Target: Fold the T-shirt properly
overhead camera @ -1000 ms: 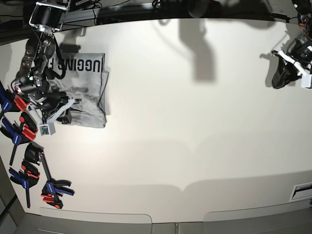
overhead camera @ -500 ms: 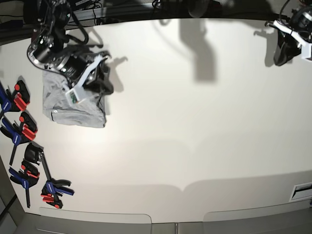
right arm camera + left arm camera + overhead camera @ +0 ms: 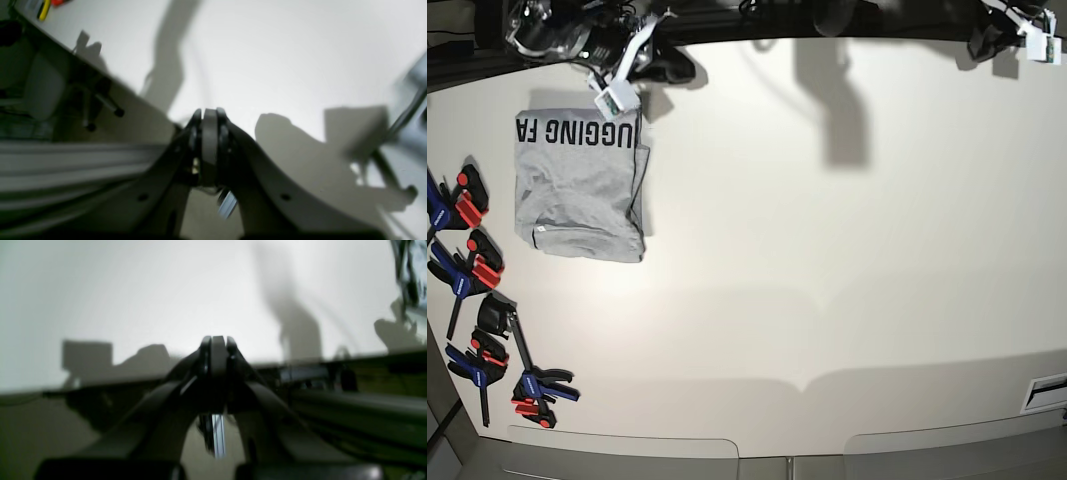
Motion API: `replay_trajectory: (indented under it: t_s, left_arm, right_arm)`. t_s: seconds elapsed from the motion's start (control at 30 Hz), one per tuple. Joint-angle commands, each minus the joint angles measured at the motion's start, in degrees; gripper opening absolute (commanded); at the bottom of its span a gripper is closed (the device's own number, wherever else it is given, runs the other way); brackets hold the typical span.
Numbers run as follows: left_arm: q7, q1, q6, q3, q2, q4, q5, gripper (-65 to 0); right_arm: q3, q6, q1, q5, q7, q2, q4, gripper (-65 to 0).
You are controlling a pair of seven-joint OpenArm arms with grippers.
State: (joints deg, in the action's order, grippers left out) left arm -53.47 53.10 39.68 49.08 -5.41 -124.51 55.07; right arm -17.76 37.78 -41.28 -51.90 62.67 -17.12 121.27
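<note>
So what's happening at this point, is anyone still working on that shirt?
Nothing is touching the T-shirt now. It lies folded into a compact rectangle near one end of the white table, with black lettering showing along its far edge. Both arms are up at the table's far edge: the right gripper near the shirt's end, the left gripper at the opposite corner. Both have their fingers shut on nothing. Some red and blue clamps lie beside the shirt.
</note>
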Motion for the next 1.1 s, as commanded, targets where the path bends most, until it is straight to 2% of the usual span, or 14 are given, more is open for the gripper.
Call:
replay_trajectory:
  t_s: [0.0, 0.17, 0.4, 0.57, 0.67, 0.73, 0.8, 0.87, 0.97, 1.07]
  left_arm:
    - [-0.2, 1.9, 0.3, 0.4, 0.0, -0.9, 1.2, -65.0]
    - [-3.8, 6.9, 0.3, 0.4, 0.9, -0.9, 3.4, -65.0]
    - [-4.4, 11.6, 0.3, 0.3, 0.9, -0.4, 3.5, -65.0]
    - [-4.5, 11.6, 0.3, -2.7, 0.5, 6.7, 1.3, -65.0]
    - [0.0, 11.6, 0.3, -7.6, -1.0, 15.1, -3.1, -65.0]
    - [5.4, 11.3, 0.3, -11.6, -2.7, 21.7, -7.2, -65.0]
    - [10.4, 9.9, 0.3, -15.7, -4.4, 28.6, -12.3, -65.0]
    - [14.4, 7.2, 0.3, -19.4, -5.4, 35.6, -17.6, -65.0]
    - [21.5, 1.8, 0.3, -23.9, -6.0, 46.3, -25.8, -65.0]
    - [32.3, -4.1, 0.3, -26.9, -5.9, 56.9, -34.5, -65.0]
  right_arm:
    - [-0.3, 0.8, -1.7, -1.0, -1.2, -0.5, 1.1, -65.0]
    - [-0.2, 0.8, -9.6, -1.0, -1.4, -0.3, 1.1, -65.0]
    - [0.6, 0.7, -17.4, -1.0, -1.4, 0.5, 0.3, -65.0]
    - [5.1, 0.7, -18.8, -0.5, -2.5, 0.4, -8.2, -65.0]
    - [9.9, 0.6, -18.6, 4.2, -8.1, 0.4, -18.0, -65.0]
    - [13.5, 0.3, -17.4, 8.4, -12.9, 0.3, -25.2, -65.0]
    - [17.1, 0.1, -14.8, 11.3, -15.1, 0.3, -32.4, -65.0]
    - [20.5, -2.2, -11.4, 13.0, -16.4, 0.3, -39.3, -65.0]
    - [25.4, -9.3, -5.1, 17.7, -18.5, 0.3, -48.7, -65.0]
    - [30.0, -17.4, 1.8, 22.5, -22.8, 0.3, -56.6, -65.0]
